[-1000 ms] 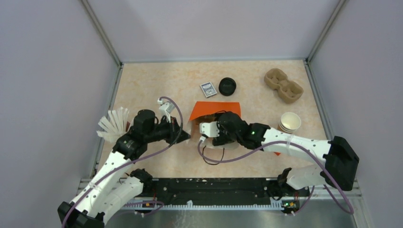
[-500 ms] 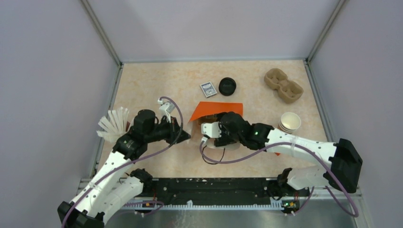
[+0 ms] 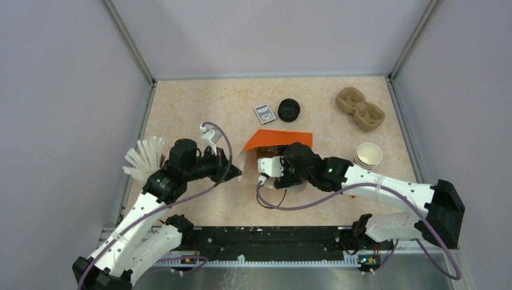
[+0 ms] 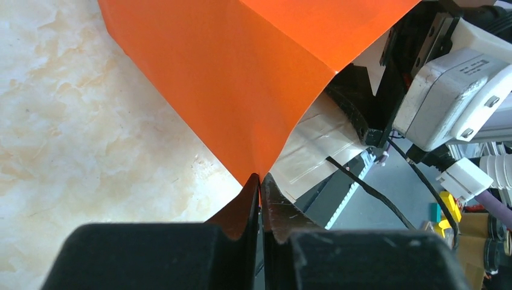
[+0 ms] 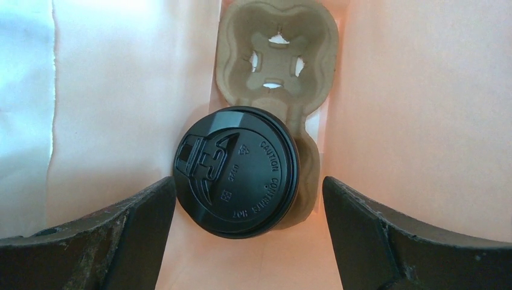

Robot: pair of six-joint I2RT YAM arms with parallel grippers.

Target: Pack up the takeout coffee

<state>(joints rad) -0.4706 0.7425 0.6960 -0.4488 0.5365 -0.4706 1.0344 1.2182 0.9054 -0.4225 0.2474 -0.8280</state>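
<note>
The takeout coffee (image 5: 235, 172), a cup under a round black lid, sits in one well of a brown pulp carrier (image 5: 275, 54) inside the orange bag (image 3: 278, 138); only its lid shows. My right gripper (image 5: 249, 181) reaches into the bag and stands open. Its left finger is close by the lid's edge and its right finger stands well off. In the top view the bag and the wrist hide those fingers. My left gripper (image 4: 261, 178) is shut on the edge of the orange bag (image 4: 241, 78) at its mouth, by the bag's left corner (image 3: 236, 174).
A loose black lid (image 3: 289, 110) and a small printed packet (image 3: 264, 113) lie behind the bag. A second pulp carrier (image 3: 360, 109) is at the back right, a stack of tan cups (image 3: 368, 156) to the right. White sticks (image 3: 145, 158) fan out by the left wall.
My right arm has drawn back a little to the right, and the bag's upper flap has shifted right with it. My left gripper keeps its pinch in the same place.
</note>
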